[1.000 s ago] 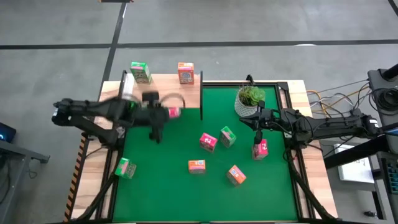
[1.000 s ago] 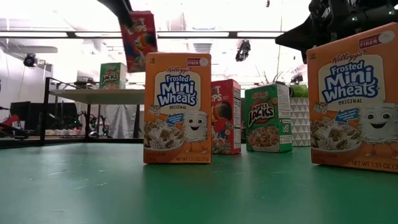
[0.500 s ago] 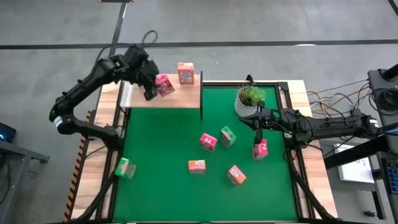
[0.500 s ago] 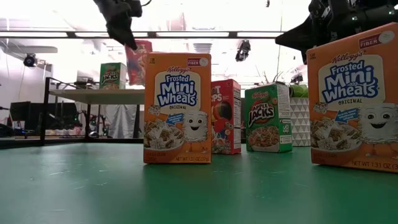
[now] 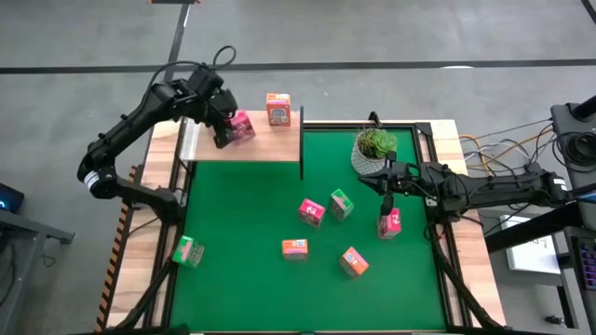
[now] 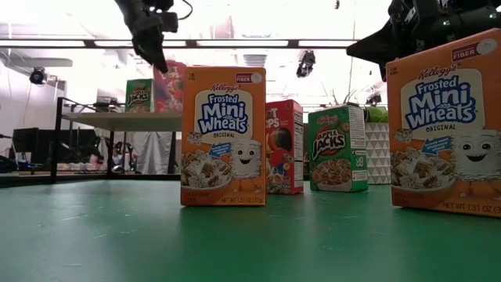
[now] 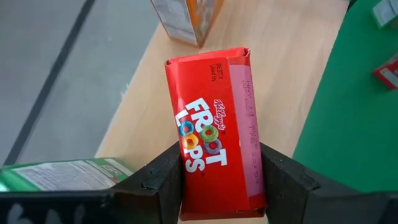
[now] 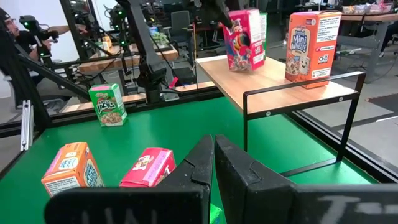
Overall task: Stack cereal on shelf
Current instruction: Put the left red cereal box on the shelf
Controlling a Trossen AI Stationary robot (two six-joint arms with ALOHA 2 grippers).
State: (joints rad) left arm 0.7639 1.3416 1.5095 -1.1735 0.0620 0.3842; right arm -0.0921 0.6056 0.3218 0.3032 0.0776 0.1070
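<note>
Left gripper (image 5: 226, 133) fingers clamping pink cereal box (image 7: 216, 130) by its sides, lowering it upright onto shelf (image 5: 270, 144) beside orange box (image 5: 277, 109); right gripper (image 5: 387, 195) idling, clenched empty, over desk.

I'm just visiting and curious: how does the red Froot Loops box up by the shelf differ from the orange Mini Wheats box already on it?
The Froot Loops box is red and pink; the Mini Wheats box is orange. The Froot Loops box is clamped in the left gripper over the shelf, and whether it touches the plank is unclear; the Mini Wheats box stands free and upright on it. Both are small cereal boxes of similar size.
</note>
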